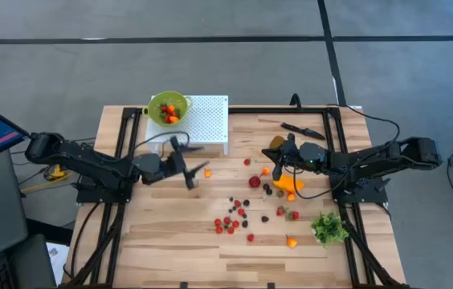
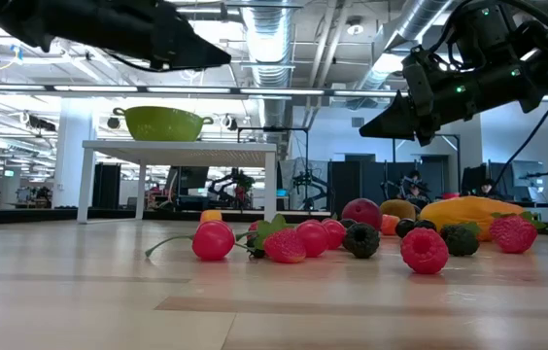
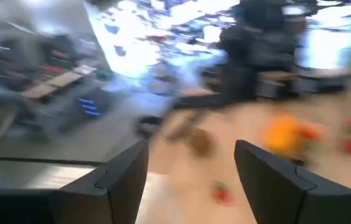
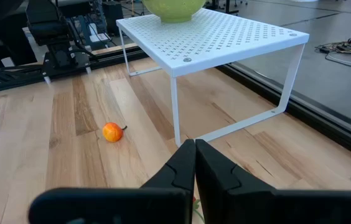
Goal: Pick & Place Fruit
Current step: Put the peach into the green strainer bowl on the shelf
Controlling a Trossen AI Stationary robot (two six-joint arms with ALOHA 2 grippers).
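Green bowl [image 1: 168, 108] sits on the white perforated rack [image 1: 206, 119] at the table's back-left, with a few red and orange pieces inside; the left gripper [image 1: 195, 171] hovers in front of the rack, jaws apart and empty; a small orange fruit [image 1: 207, 172] lies just beside it; red and dark berries [image 1: 233, 215] scatter mid-table; the right gripper [image 1: 275, 163], jaws closed on nothing, hangs by the elongated orange fruit [image 1: 288, 184]; a leafy bunch [image 1: 329, 228] lies front-right.

two arms [image 1: 98, 164], one green bowl [image 1: 168, 107], one white rack [image 1: 206, 120], one leafy bunch [image 1: 329, 228], one knife [image 1: 303, 129]
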